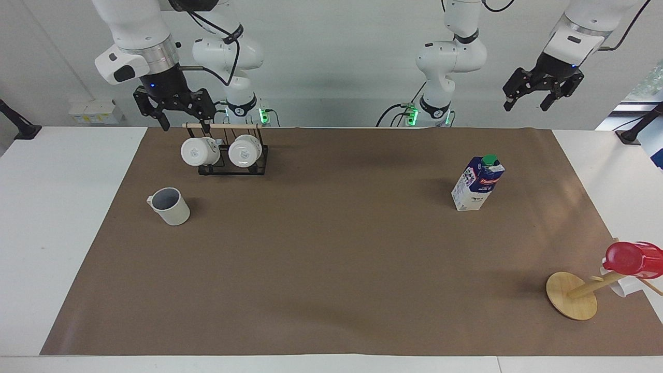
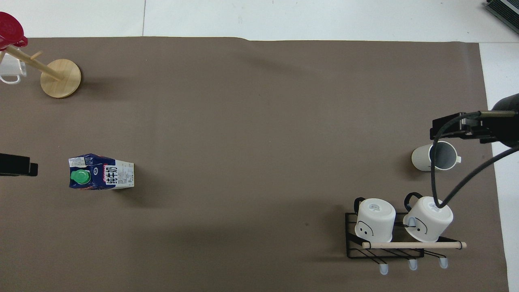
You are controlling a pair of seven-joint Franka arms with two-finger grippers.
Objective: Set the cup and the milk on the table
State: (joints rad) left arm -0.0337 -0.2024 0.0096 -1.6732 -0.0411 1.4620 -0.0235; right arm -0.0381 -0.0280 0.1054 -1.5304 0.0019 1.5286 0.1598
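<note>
A large white table [image 1: 62,217] carries a wide matte brown paper sheet [image 1: 331,269] under a plain pale wall. The cream-white ceramic cup [image 1: 171,205] with a dark grey inside stands upright, mouth up, near the sheet's edge at the right arm's end, its squarish handle pointing toward that edge. The tall blue-and-white milk carton [image 1: 477,183] stands with its long axis vertical, green cap up, toward the left arm's end. Nearer the robots than the cup, a black wire rack [image 1: 233,161] holds two white mugs [image 1: 199,151] on their sides. A round wooden stand [image 1: 571,295] bearing a glossy red cup [image 1: 633,259] sits at the sheet's corner. The right gripper [image 1: 181,115] hangs over the sheet, fingers apart and empty; the left gripper [image 1: 536,98] hangs high over the table's robot-side edge, likewise spread and empty.
</note>
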